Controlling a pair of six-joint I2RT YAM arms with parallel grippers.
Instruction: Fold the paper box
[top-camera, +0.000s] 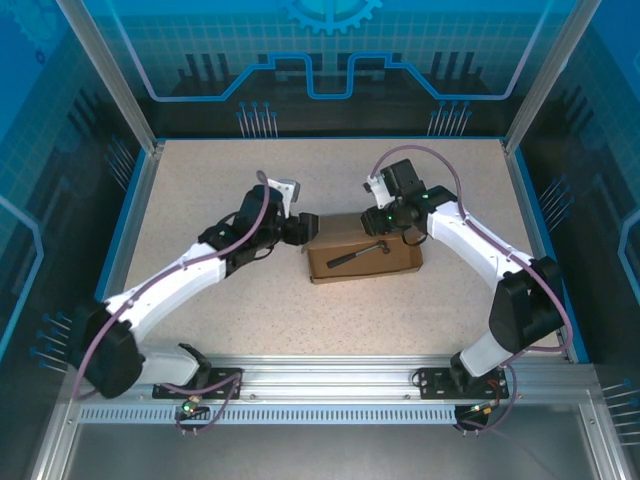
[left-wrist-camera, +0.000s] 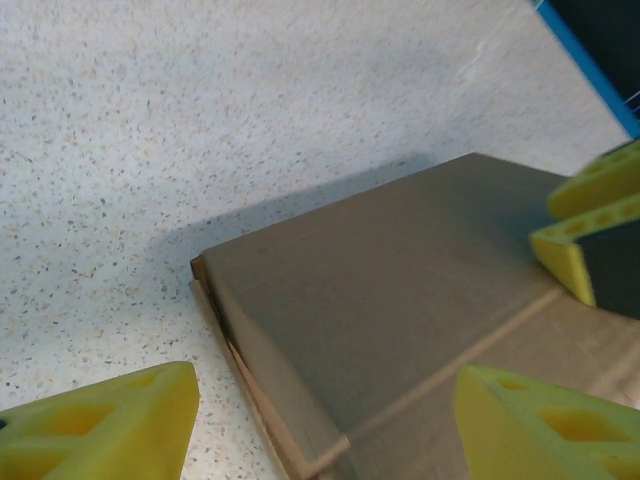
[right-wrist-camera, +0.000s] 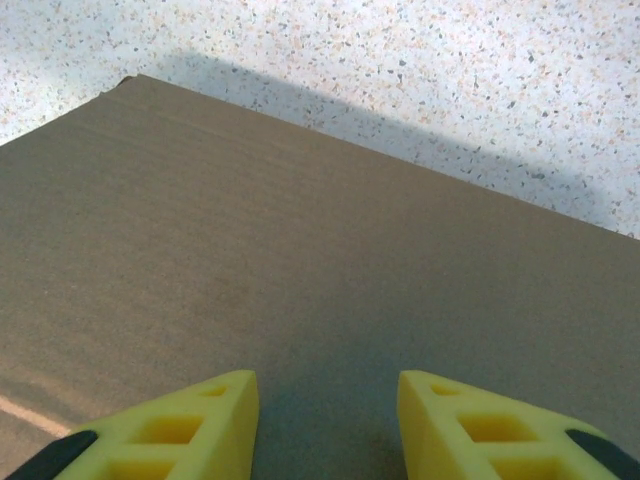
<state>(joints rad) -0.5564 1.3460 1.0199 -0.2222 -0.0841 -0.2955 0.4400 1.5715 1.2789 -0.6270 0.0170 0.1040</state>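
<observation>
The paper box (top-camera: 372, 268) sat about dead centre on the speckled table (top-camera: 200, 190). It was plain brown cardboard, still open, its lid only partly folded over.

From the top view a small dark hammer (top-camera: 358, 255) lay inside the box. The left gripper (top-camera: 303, 228) was at the box's 9 o'clock end and the right gripper (top-camera: 392, 218) at its 12 o'clock edge.

The left wrist view added the layered edges at one corner. There the left gripper (left-wrist-camera: 325, 400) had its jaws spread wide either side of that corner, pinching nothing. The right wrist cam looked onto flat cardboard, with the right gripper (right-wrist-camera: 327, 385) parted and nothing between its jaws.
</observation>
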